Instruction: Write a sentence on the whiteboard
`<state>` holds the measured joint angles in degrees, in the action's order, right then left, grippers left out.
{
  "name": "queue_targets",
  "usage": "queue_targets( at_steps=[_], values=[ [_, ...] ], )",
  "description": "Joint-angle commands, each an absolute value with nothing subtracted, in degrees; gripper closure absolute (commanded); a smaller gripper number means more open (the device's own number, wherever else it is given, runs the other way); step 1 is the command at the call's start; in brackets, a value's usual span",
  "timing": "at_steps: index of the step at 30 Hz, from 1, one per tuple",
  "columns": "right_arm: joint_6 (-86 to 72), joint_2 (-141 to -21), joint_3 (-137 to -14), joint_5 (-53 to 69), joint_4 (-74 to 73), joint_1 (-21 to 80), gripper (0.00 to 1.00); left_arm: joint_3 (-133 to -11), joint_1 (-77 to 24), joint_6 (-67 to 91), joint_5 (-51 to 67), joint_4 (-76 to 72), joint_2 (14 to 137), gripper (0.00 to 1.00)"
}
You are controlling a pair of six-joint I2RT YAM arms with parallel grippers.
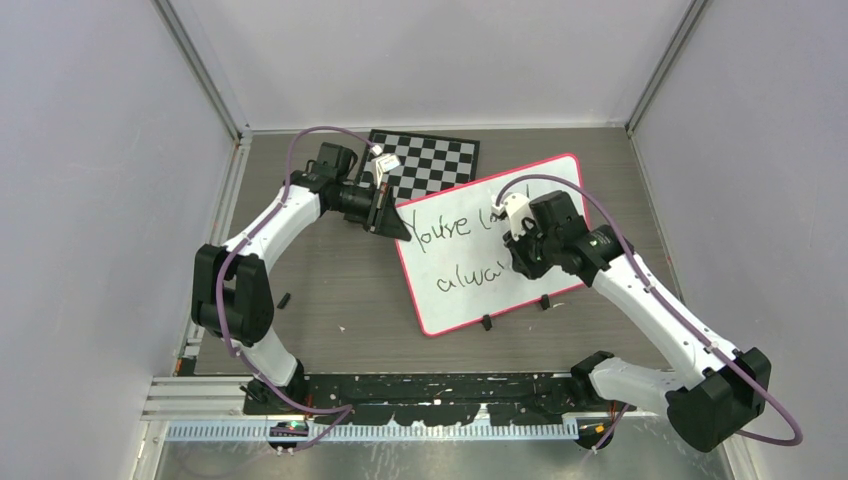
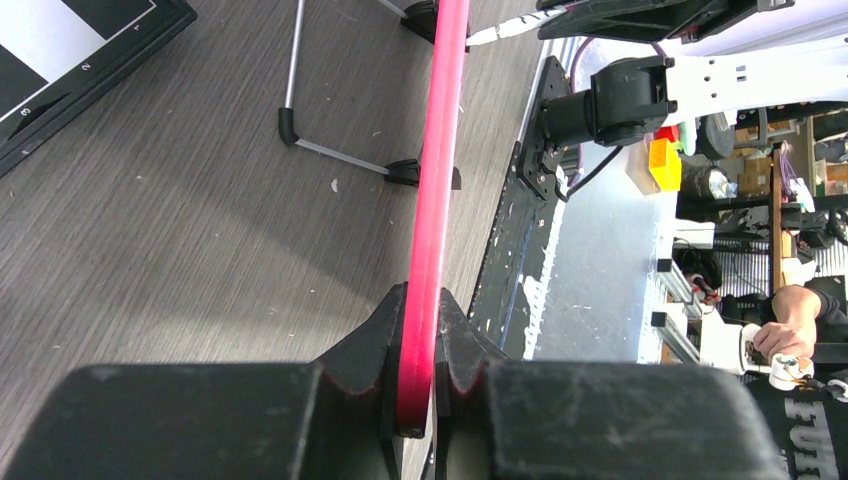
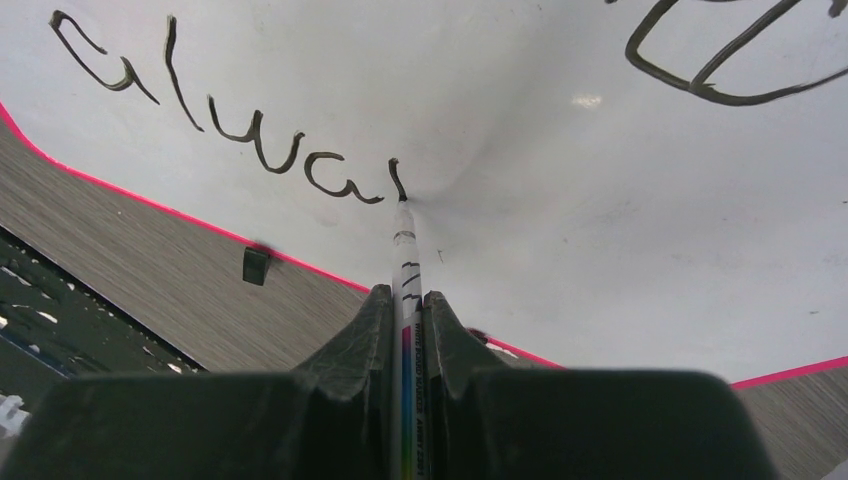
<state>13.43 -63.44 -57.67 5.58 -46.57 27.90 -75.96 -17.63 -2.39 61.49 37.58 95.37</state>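
The whiteboard (image 1: 470, 295) with a pink-red frame lies tilted on the table, right of centre. Its frame shows edge-on in the left wrist view (image 2: 436, 180). The sentence (image 1: 455, 228) reads "You're l…" above "alwa" (image 3: 240, 130), partly hidden by the right arm. My left gripper (image 1: 392, 222) is shut on the board's left frame edge (image 2: 418, 350). My right gripper (image 1: 522, 238) is shut on a white marker (image 3: 407, 290), whose tip touches the board at a short stroke just after "alwa".
A black-and-white checkerboard (image 1: 428, 160) lies behind the whiteboard at the back. Two black clips (image 1: 487, 322) sit on the board's near edge; one shows in the right wrist view (image 3: 256, 265). Grey walls enclose the table on three sides.
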Motion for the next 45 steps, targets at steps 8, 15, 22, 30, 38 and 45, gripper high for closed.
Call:
queue_targets(
  at_steps=[8, 15, 22, 30, 38, 45],
  values=[
    [15.3, -65.1, -62.5, 2.7, -44.1, 25.5, 1.00, -77.3, -18.4, -4.2, 57.2, 37.7, 96.8, 1.00],
    [15.0, -65.9, -63.0, 3.8, -44.0, 24.8, 1.00, -77.2, -18.4, -4.4, 57.1, 37.8, 96.7, 1.00],
    [14.9, -63.6, -58.6, 5.6, -45.9, 24.8, 1.00, -77.2, -18.4, -4.6, 57.1, 37.7, 97.2, 1.00],
    [15.3, -62.1, -55.4, 7.2, -48.1, 24.8, 1.00, -77.3, -18.4, -4.6, 57.3, 37.7, 97.2, 1.00],
    [13.8, -65.3, -57.7, 10.8, -47.5, 28.0, 1.00, -76.9, -18.4, -4.9, 57.1, 37.8, 97.1, 1.00],
    [13.2, -62.9, -61.2, 14.7, -50.9, 27.8, 1.00, -77.6, -18.4, -5.0, 57.3, 38.1, 97.3, 1.00]
  ],
)
